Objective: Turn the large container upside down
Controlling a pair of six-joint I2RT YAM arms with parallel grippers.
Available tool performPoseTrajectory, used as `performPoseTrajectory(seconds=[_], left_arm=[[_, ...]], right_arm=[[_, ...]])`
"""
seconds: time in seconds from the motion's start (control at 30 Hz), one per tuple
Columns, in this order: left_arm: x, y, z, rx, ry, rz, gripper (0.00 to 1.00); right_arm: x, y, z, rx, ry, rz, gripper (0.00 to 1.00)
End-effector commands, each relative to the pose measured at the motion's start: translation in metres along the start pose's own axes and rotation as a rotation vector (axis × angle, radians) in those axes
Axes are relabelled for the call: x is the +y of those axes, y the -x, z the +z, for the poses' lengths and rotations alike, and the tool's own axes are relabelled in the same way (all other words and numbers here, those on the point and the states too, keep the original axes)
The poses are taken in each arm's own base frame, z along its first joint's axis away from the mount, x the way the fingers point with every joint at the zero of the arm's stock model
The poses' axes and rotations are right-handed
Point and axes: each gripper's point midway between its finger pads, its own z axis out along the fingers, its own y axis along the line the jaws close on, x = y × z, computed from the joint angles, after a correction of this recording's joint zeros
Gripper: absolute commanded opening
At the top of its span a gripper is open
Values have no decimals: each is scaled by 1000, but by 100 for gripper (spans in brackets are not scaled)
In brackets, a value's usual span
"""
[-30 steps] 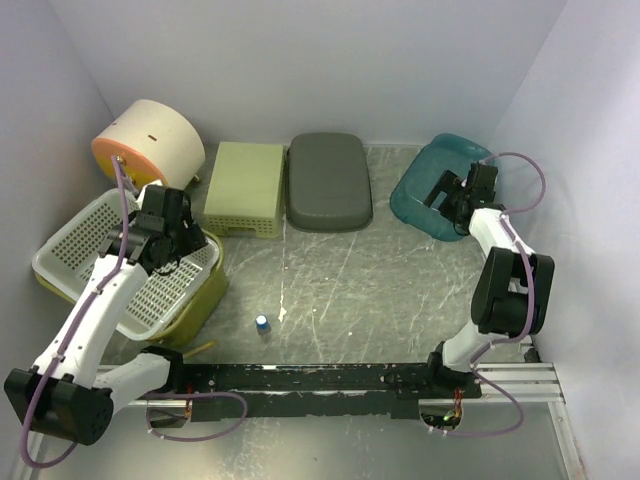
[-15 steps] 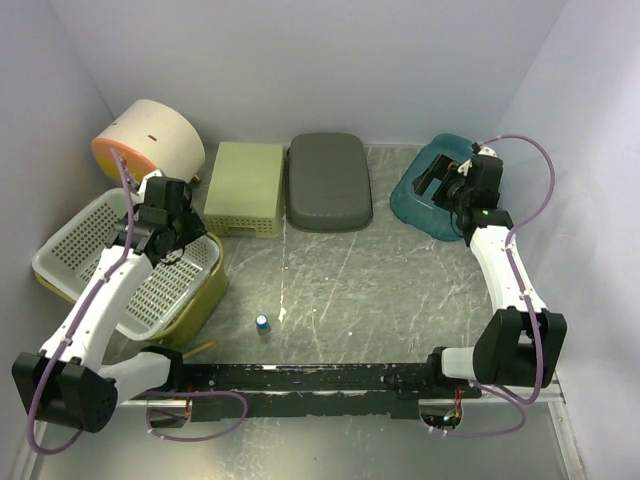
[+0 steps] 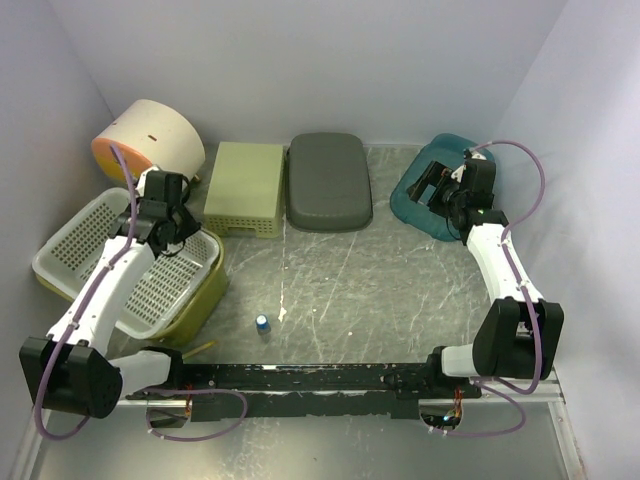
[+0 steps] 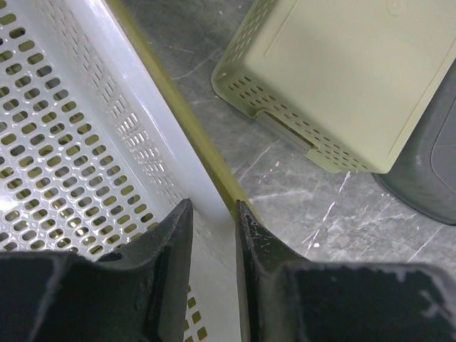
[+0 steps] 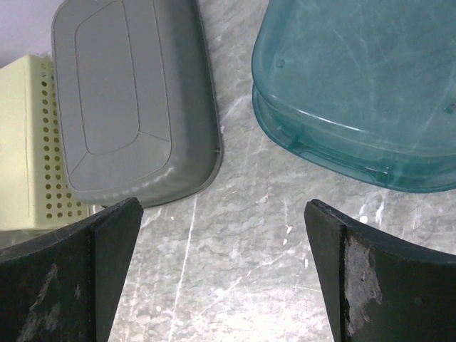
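A large white perforated basket (image 3: 100, 250) rests tilted inside an olive-yellow tub (image 3: 205, 300) at the left. My left gripper (image 3: 172, 222) sits at the basket's far right rim. In the left wrist view the gripper (image 4: 214, 214) is shut on the white rim (image 4: 206, 192), one finger inside the basket (image 4: 71, 128) and one outside. The tub's yellow edge (image 4: 187, 128) runs beside it. My right gripper (image 3: 440, 190) is open and empty over the teal container (image 3: 425, 205). In the right wrist view it (image 5: 224, 242) hangs above bare table.
A cream and orange round container (image 3: 150, 140) lies on its side at the back left. A pale green basket (image 3: 245, 185) and a grey container (image 3: 328, 180) sit upside down at the back. A small blue-capped bottle (image 3: 261, 323) stands near the front. Walls close in left and right.
My left gripper has moved toward the far end of the basket's right rim. My right arm has stretched out, and its gripper has shifted slightly left over the teal container.
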Motion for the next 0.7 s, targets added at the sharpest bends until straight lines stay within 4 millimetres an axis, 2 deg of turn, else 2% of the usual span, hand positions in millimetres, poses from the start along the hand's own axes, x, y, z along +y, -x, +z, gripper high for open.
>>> performPoseTrajectory(seconds=[0.0, 0.2, 0.3, 0.4, 0.53, 0.67], left_arm=[[-4, 17, -23, -43, -48, 2, 7], [-22, 42, -74, -96, -178, -8, 7], [-39, 56, -102, -117, -275, 1, 7], [-63, 68, -130, -135, -413, 36, 7], [-101, 75, -162, -92, -590, 143, 7], [-119, 87, -196, -140, -653, 194, 7]], right_arm=[[8, 5, -2, -12, 26, -3, 100], [10, 3, -1, -8, 41, 8, 100], [11, 3, -1, -6, 50, 13, 100], [14, 5, -3, -11, 60, 17, 100], [21, 9, -8, -22, 85, 26, 100], [39, 15, -18, -27, 163, 53, 100]])
